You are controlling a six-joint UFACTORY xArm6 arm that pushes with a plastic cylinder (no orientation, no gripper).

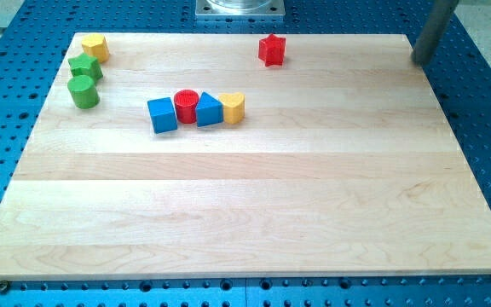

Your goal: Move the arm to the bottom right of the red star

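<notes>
The red star [272, 49] sits near the top edge of the wooden board [245, 213], right of centre. My rod comes down from the view's top right corner; my tip [421, 60] rests just off the board's top right corner. The tip is far to the right of the red star and slightly lower in the view, not touching any block.
A row of blocks lies left of centre: blue cube [162, 114], red cylinder [186, 105], blue triangle [208, 111], yellow heart-like block [233, 107]. At the top left are a yellow hexagon [95, 47], a green star [84, 67] and a green cylinder [83, 91].
</notes>
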